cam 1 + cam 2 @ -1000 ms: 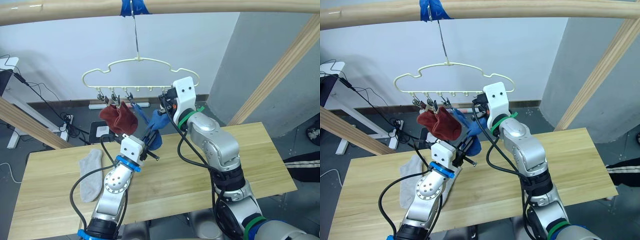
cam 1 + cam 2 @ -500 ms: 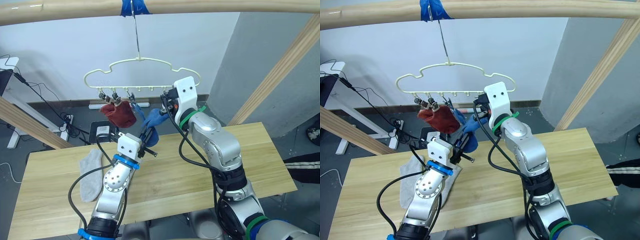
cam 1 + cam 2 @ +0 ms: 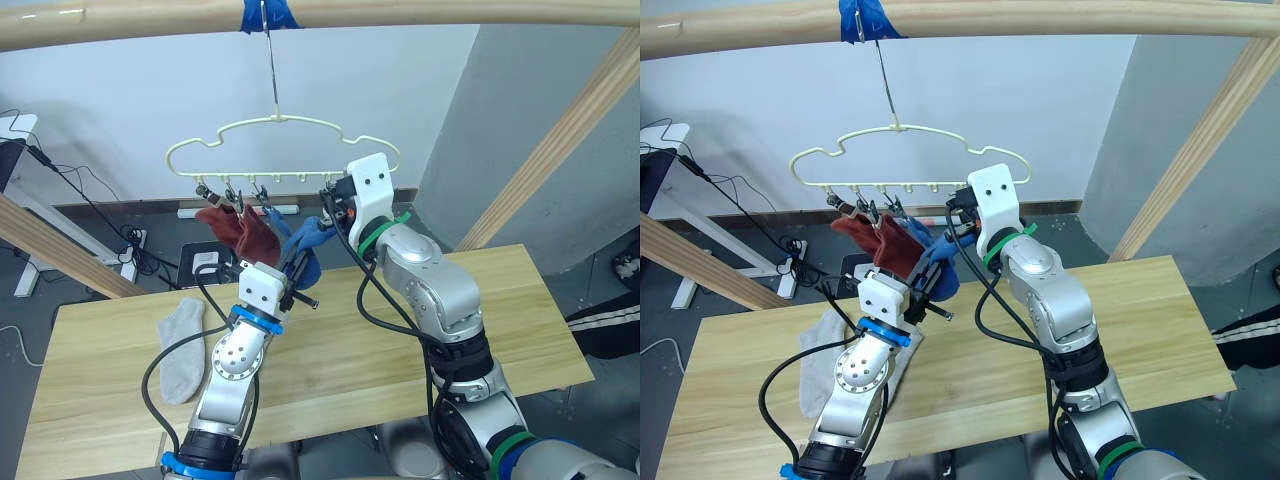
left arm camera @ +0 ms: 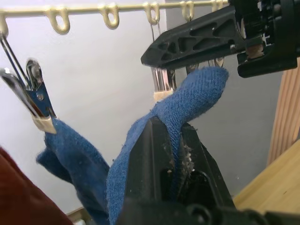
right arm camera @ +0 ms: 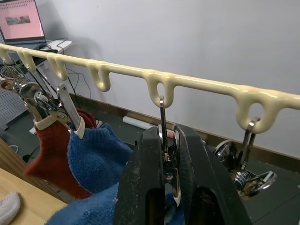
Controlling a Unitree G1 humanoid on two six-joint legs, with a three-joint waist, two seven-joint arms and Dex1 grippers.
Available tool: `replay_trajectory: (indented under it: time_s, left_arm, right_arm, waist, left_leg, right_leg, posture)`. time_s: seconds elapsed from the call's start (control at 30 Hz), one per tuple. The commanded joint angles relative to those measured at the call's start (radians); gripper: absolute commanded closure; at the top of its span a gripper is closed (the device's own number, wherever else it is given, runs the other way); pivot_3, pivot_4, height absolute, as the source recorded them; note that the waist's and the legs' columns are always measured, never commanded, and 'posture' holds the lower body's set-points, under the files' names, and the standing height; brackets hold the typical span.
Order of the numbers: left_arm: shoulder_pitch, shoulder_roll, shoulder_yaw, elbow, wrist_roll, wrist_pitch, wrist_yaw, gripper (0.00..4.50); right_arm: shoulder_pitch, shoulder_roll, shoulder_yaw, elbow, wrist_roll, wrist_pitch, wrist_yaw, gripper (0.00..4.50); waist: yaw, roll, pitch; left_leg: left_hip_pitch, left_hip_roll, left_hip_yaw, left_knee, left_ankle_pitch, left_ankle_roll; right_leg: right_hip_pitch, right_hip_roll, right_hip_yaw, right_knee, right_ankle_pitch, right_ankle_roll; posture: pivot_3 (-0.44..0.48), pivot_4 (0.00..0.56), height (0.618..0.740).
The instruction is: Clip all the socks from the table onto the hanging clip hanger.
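Observation:
The pale yellow clip hanger hangs from a hook above the table. One red sock and one side of a blue sock hang clipped at its left. My left gripper is shut on the other side of that blue sock, holding its edge just under a metal clip. My right gripper is shut on that clip, squeezing it from the right. A light grey sock lies on the table's left part, beside my left arm.
A round wooden pole carries the hanger's hook, and slanted poles stand at the left and right. More clips hang to the right of the squeezed one. Cables and equipment lie on the floor behind the table.
My left gripper has risen a little with the blue sock toward the squeezed clip. The red sock and the hanger have swayed. The right gripper stays on its clip.

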Motion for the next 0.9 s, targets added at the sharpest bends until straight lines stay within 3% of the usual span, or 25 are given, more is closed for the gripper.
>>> replay_trajectory:
  time_s: [0.03, 0.27, 0.9]
  left_arm:
    - [0.038, -0.036, 0.009, -0.054, -0.131, 0.142, -0.029, 4.50]
    - [0.008, -0.076, 0.078, -0.074, -0.223, 0.328, 0.013, 4.50]
    - [-0.052, -0.114, 0.033, -0.110, -0.231, 0.370, -0.004, 4.50]
  right_arm:
    - [-0.012, 0.010, -0.005, -0.033, 0.008, -0.004, 0.002, 4.42]
    - [-0.006, 0.018, -0.003, -0.046, 0.022, 0.003, 0.016, 4.42]
    - [-0.005, 0.034, -0.011, -0.049, 0.031, 0.030, 0.022, 4.42]
  waist:
    - [0.000, 0.000, 0.000]
    - [0.001, 0.000, 0.000]
    - [0.001, 0.000, 0.000]
  left_leg:
    - [0.000, 0.000, 0.000, 0.000, 0.000, 0.000]
    - [0.000, 0.000, -0.001, 0.001, 0.000, 0.000]
    - [0.000, -0.001, 0.000, 0.001, 0.000, 0.000]
  right_leg:
    - [0.000, 0.000, 0.000, 0.000, 0.000, 0.000]
    - [0.000, 0.001, 0.000, 0.001, 0.000, 0.000]
    - [0.000, 0.001, 0.000, 0.001, 0.000, 0.000]
  posture:
    - [-0.224, 0.218, 0.714]
    - [-0.221, 0.219, 0.714]
    - [-0.225, 0.213, 0.714]
